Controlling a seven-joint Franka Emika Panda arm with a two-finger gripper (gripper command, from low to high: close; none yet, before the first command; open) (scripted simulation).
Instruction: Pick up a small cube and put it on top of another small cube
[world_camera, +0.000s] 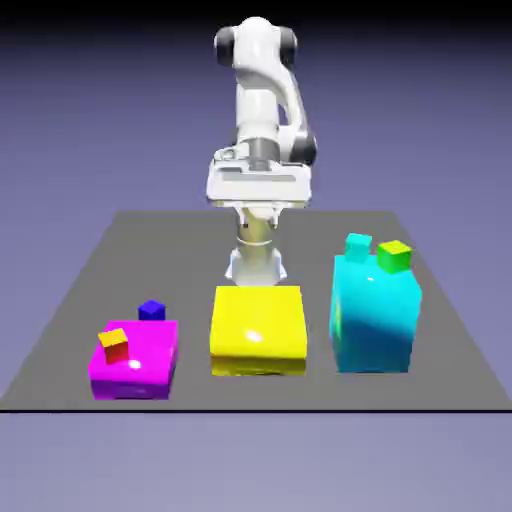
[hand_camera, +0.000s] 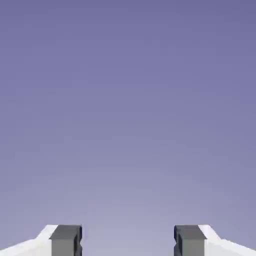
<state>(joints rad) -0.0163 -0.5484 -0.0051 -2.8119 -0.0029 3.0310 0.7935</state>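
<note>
The small dark blue cube (world_camera: 151, 310) sits at the far edge of a low magenta block (world_camera: 135, 362) at the exterior view's left; whether it rests on the block or just behind it is unclear. A small red-and-yellow cube (world_camera: 115, 345) lies on top of that block. My gripper (world_camera: 257, 197) hangs high above the table's far middle, well away from both cubes. In the hand view the gripper (hand_camera: 128, 241) is open, its grey fingertips (hand_camera: 66, 240) wide apart with only the plain backdrop between them.
A flat yellow block (world_camera: 257, 328) lies in the middle front. At the exterior view's right, a tall cyan block (world_camera: 375, 315) carries a small teal cube (world_camera: 358, 246) and a small green cube (world_camera: 394, 256). The dark table (world_camera: 60, 330) ends just in front of the blocks.
</note>
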